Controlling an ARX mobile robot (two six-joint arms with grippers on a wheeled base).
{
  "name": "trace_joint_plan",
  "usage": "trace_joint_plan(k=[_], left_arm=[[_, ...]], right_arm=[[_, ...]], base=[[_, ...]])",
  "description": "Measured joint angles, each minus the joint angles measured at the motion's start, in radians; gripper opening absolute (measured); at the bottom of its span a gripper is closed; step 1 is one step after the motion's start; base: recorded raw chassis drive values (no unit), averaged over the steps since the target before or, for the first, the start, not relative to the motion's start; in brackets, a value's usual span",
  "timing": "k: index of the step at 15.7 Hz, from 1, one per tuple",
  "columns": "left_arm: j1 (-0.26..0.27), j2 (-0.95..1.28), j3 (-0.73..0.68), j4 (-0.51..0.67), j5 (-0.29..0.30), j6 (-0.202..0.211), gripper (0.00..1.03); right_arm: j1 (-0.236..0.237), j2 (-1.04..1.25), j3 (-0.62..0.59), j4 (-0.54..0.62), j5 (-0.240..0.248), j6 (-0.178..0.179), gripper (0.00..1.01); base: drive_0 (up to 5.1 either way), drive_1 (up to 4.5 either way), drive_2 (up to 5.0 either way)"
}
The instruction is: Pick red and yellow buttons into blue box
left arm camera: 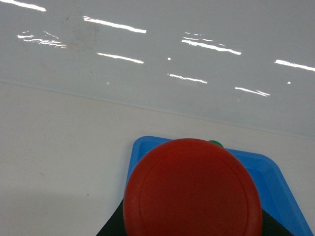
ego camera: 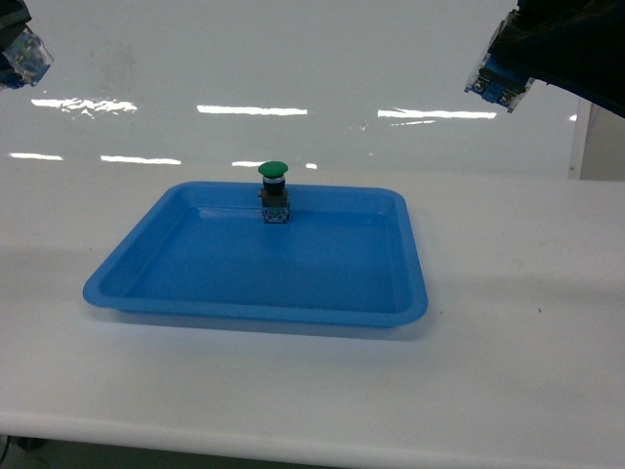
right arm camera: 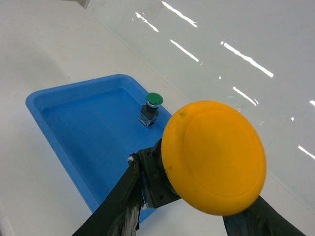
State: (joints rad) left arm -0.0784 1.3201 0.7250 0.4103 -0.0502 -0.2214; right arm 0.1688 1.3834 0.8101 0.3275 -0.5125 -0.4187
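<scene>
White tabletop [ego camera: 508, 322] running back to a glossy white wall, and on it a shallow blue tray [ego camera: 156, 283] with only a green-capped button [ego camera: 273, 172] standing upright near its far rim — that one stays put. Up high in the head view, both arms are raised off the surface: the left gripper [ego camera: 21, 54] at the top left corner, the right gripper [ego camera: 500, 76] at the top right. Each has its prize. The left wrist camera is filled by the red button [left arm camera: 192, 189], its cap facing straight into the lens, so its long axis runs from the fingertips back toward the wrist; the tray lies beyond and below it. I cannot actually see the fingers there, but the button riding in front of the camera tells me that pincer is clamped on it. On the right, the yellow button [right arm camera: 214, 156] sits the same way, cap toward the camera and tilted a little right, black body pinched between the dark fingers [right arm camera: 125, 196] just beneath it, tray well below and to the left. The blue box is that tray, in every view, so the job now, as I judge it, is the carry: keep both grips firm, keep the arms high enough to pass the crate's rim, bring each pincer over the open box before letting go, and release low so the buttons don't bounce out.
</scene>
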Motion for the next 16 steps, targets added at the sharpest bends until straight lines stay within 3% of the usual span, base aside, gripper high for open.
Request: trace_joint_plan(k=[8,16], left_arm=[[-0.002,-0.058,-0.026,-0.029,0.001,-0.007,0.24],[-0.005,-0.056,-0.026,-0.033,0.004,-0.007,0.24]], right_arm=[[0.000,0.000,0.000,0.001,0.000,0.000,0.37],[-0.006,0.002,0.000,-0.003,0.003,0.000,0.37]], base=[[0.0,0.00,0.0],[0.0,-4.16,4.1]])
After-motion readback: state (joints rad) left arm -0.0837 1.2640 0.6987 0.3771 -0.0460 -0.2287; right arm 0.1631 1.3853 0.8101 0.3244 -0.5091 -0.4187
